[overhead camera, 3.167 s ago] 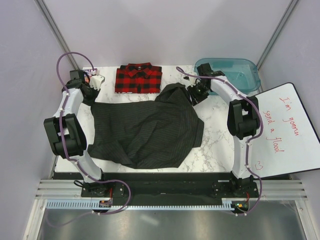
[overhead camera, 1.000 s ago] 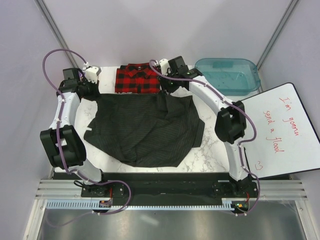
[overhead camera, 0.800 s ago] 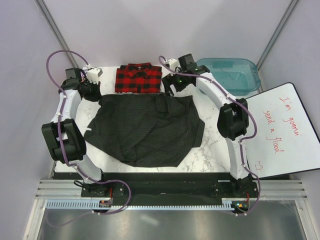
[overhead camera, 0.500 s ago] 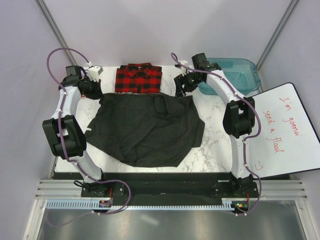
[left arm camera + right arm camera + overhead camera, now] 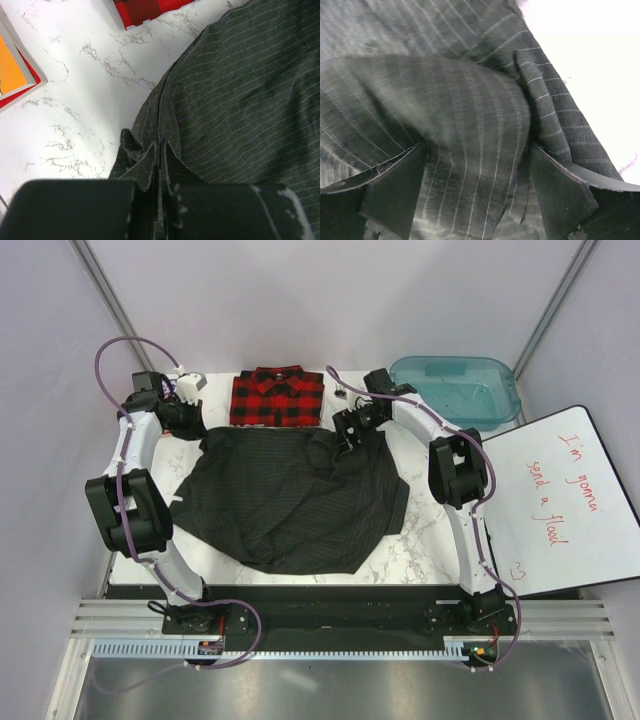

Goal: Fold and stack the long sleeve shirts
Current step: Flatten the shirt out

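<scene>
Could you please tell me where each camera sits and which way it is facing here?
Top external: above and behind the bases, looking down on the table; left arm and right arm show whole, reaching the pinstriped shirt.
Left wrist: looks down past the left gripper, shut on that shirt's edge; its fingers show.
Right wrist: close above the same shirt; the right gripper, open, straddles a fold.
Shared: all three see the pinstriped shirt; top and left wrist also see the plaid shirt.
</scene>
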{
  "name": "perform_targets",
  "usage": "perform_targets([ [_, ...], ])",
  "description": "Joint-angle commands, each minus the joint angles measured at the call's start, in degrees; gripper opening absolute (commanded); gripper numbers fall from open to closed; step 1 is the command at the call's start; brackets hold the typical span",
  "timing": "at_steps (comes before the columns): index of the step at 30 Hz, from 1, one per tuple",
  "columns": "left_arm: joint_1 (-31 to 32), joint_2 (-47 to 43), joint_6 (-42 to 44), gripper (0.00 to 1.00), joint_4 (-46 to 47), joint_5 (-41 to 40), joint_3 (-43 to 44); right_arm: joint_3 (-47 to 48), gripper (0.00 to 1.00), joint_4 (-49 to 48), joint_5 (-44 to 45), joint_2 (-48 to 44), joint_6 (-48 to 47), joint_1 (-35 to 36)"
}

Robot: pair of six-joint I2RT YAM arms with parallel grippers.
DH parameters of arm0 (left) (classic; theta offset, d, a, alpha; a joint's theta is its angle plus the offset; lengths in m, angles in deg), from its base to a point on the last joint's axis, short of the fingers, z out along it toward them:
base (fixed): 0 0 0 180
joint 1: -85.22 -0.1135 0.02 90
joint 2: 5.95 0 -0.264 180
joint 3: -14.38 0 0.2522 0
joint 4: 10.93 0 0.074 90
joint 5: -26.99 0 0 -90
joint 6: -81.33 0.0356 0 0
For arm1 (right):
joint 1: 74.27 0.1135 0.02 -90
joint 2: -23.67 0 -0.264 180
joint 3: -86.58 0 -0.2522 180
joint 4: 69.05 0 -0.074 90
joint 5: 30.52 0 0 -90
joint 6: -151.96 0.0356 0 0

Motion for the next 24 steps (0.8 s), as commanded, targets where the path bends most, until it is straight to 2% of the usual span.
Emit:
perform_targets([
  [1,-0.4,0.5,1.3,0.02,-1.1,1.1,2.4,2.8,0.84,-3.2,-4.7,0.9,3.2,0.5],
  [2,-0.3,0.4,1.3,0.02,-1.1,1.1,2.4,2.4,0.83,-3.6,-6.4,0.3,3.6,0.8],
  [4,-0.4,0.6,1.3,0.02,-1.2,1.3,2.5,0.1,0.72,-5.0,-10.1,-2.0,5.3,1.0],
  [5,-0.4,0.6,1.3,0.02,-1.2,1.3,2.4,-0.7,0.56,-6.2,-10.8,-2.6,5.7,1.2],
  [6,-0.3,0.5,1.3,0.02,-1.2,1.7,2.5,-1.2,0.29,-6.5,-11.5,-3.1,6.2,1.2],
  [9,-0.4,0.4,1.6,0.02,-1.2,1.6,3.0,-0.9,0.0,-6.9,-10.9,-7.3,7.7,0.2],
  [14,-0.5,0.4,3.7,0.02,-1.5,0.6,6.9,-0.9,0.0,-10.5,-5.8,-15.9,11.7,-4.9],
  [17,-0.5,0.7,7.8,0.02,-1.1,-2.6,8.9,-0.6,0.0,-11.9,-1.9,-20.9,13.7,-7.8],
  [24,1.0,-1.7,20.1,0.02,0.8,-18.2,10.0,-1.1,0.0,-15.2,5.4,-30.3,14.6,-10.8],
])
